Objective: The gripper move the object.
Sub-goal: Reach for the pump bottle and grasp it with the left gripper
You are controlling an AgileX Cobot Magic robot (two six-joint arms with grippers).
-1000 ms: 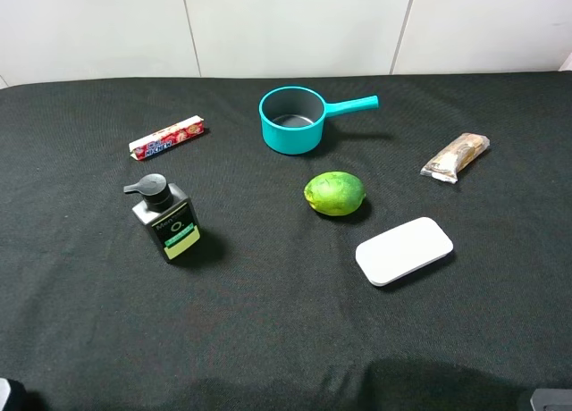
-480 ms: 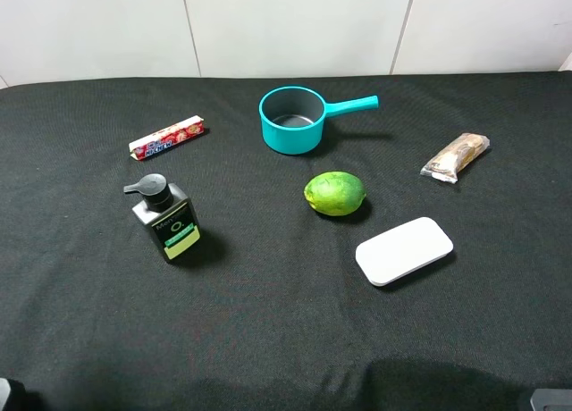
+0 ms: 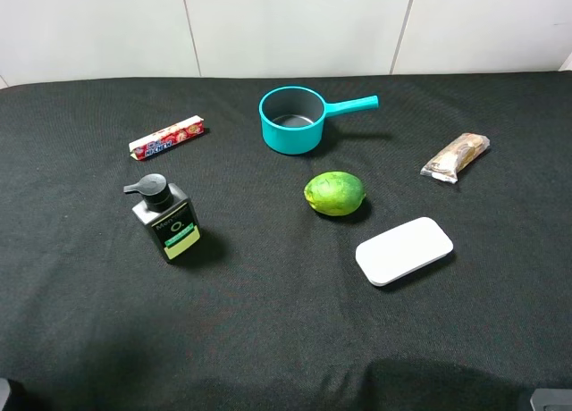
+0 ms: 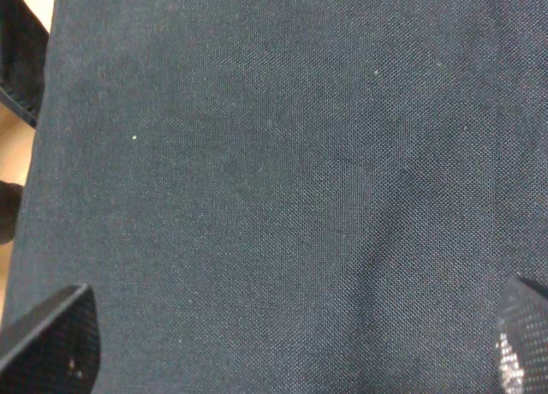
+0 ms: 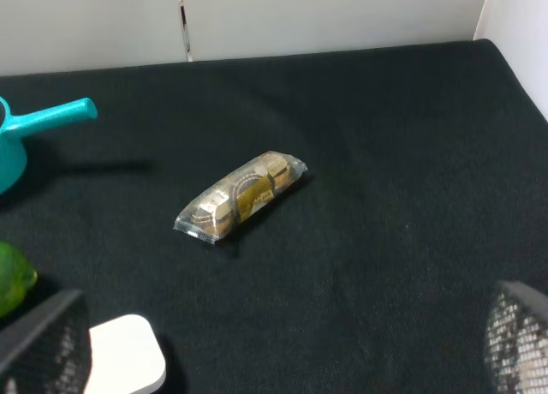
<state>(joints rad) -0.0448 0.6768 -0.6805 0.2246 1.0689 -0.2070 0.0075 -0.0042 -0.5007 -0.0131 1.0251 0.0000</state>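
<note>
L wrist cam: left gripper is spread wide. Only its two ends show at the frame corners, w/ nothing btwn them but the black cloth of the worktop. At one edge of that view the cloth stops and a tan strip w/ dark shapes shows; I can't make out what they are.

R wrist cam: right gripper is also spread, ends cut off by the frame, pinching nothing. Just beyond it lies a snack bar in a clear wrapper, w/ brownish pieces inside that are too small to ID.

Overhead cam: I only get small grey bits at the two near corners, cropped, so I can't say which part of the arms they are.

- The pump bottle sits on the left half of the worktop, well clear of both grippers. Pump head points far-left, green label faces the cam. It's upright.
- A red candy stick pack lies beyond it, apart.
- Far-centre is a teal saucepan, handle pointing right. I see only its grey inner floor.
- A green fruit (lime, prob.) sits nearer than the pan.
- A white flat case lies near the fruit on the right, contents hidden.
</note>
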